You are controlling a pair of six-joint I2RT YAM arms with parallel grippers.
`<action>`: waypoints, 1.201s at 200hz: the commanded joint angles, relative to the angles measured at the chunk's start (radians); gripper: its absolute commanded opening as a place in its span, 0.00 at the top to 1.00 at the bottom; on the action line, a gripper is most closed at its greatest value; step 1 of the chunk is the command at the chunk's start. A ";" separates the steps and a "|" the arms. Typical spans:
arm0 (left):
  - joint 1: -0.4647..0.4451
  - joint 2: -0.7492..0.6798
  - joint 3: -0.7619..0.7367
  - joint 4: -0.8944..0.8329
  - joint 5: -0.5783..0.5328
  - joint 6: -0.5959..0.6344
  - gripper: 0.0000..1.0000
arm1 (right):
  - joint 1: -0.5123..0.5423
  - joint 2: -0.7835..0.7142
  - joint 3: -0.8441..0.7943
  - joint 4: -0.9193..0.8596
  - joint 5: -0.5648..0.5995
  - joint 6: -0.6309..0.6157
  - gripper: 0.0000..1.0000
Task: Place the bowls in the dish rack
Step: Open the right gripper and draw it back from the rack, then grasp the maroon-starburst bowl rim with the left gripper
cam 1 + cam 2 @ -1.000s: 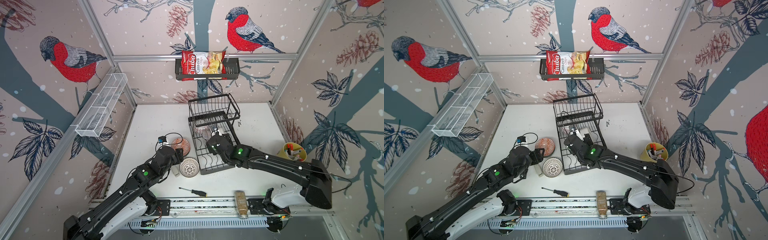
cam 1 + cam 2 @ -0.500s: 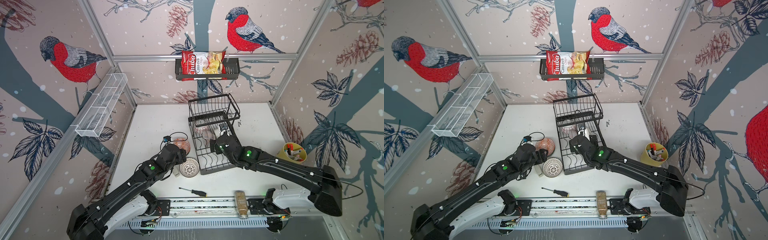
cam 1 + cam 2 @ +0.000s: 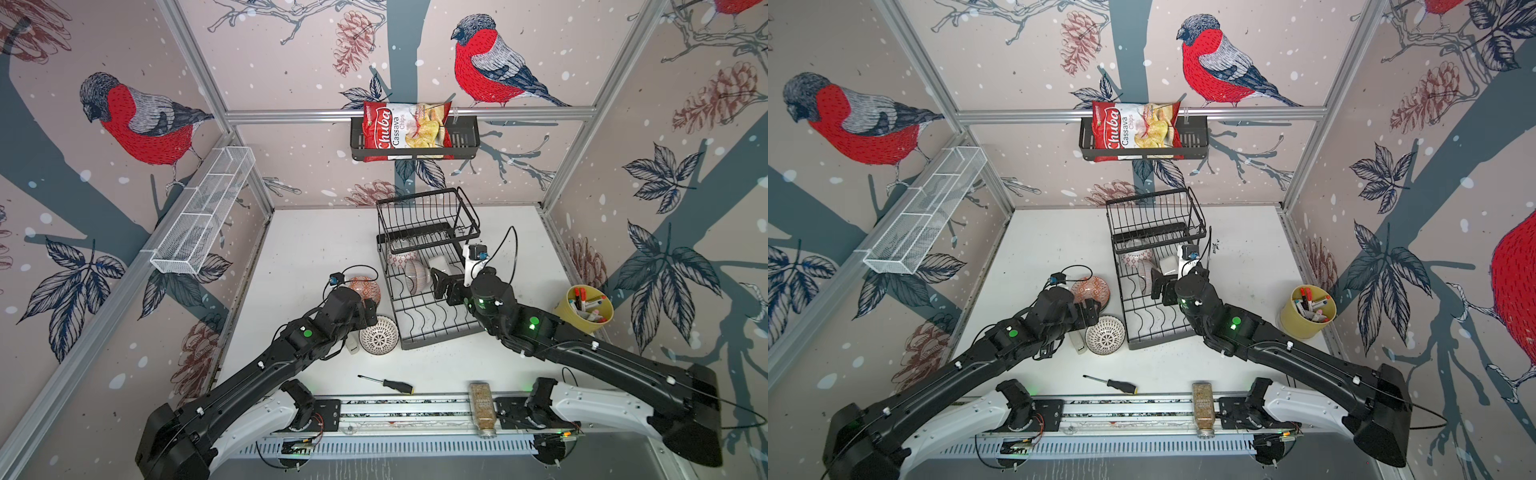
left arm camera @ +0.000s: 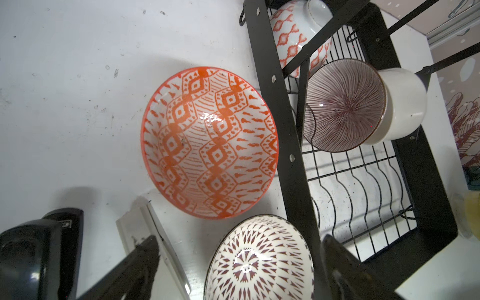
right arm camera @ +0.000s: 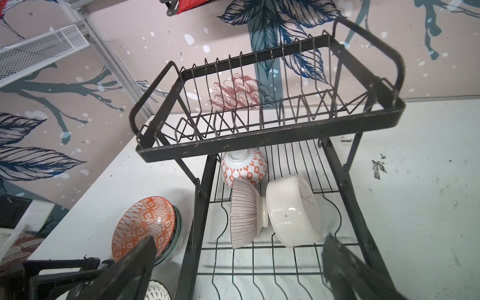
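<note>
We've got three bowls in the black dish rack point(image 5: 259, 135), lower tier: a thin-striped bowl point(image 5: 244, 213) on its side, a plain white bowl point(image 5: 291, 210) touching it, and an orange-lattice bowl point(image 5: 244, 166) under the upper basket. An orange diamond bowl point(image 4: 210, 142) and a brown petal-print bowl point(image 4: 259, 259) sit on the table point(image 4: 65, 78) beside the rack. The left gripper point(image 4: 239, 240) and right gripper point(image 5: 239, 240) both gape wide, empty.

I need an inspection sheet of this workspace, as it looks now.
Surface: white table, scuffed.
Job's things: dish rack holds the orange-patterned bowl, striped bowl and white bowl on its lower tier; orange diamond bowl, topping a stack, and brown-patterned bowl on the table.
Clutter: screwdriver, marker cup, spice jar on the rail.
Hands: left hand open above the brown-patterned bowl; right hand open over the rack; both empty.
Cables: left wrist cable and right wrist cable loop free.
Surroundings: chips bag in wall basket, mesh tray, bird wallpaper.
</note>
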 commanded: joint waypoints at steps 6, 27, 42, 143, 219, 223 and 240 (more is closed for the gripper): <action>0.002 0.007 0.006 -0.064 0.041 0.009 0.06 | 0.001 -0.006 -0.008 0.026 -0.059 -0.025 0.01; -0.003 0.006 -0.004 -0.092 0.071 0.004 0.07 | -0.001 -0.005 -0.006 0.003 -0.058 -0.021 0.01; -0.017 0.007 -0.011 -0.110 0.082 0.001 0.08 | 0.000 -0.001 -0.002 -0.017 -0.045 -0.017 0.01; -0.115 0.085 -0.033 -0.086 0.056 -0.046 0.12 | 0.012 0.075 0.045 -0.134 -0.046 0.008 0.00; -0.115 0.161 -0.023 -0.052 0.068 -0.030 0.24 | 0.011 0.094 0.033 -0.135 -0.035 0.008 0.00; -0.115 0.164 -0.023 -0.050 0.069 -0.030 0.24 | 0.012 0.096 0.032 -0.135 -0.036 0.008 0.01; -0.114 0.177 -0.023 -0.044 0.073 -0.027 0.25 | 0.012 0.107 0.034 -0.136 -0.040 0.006 0.02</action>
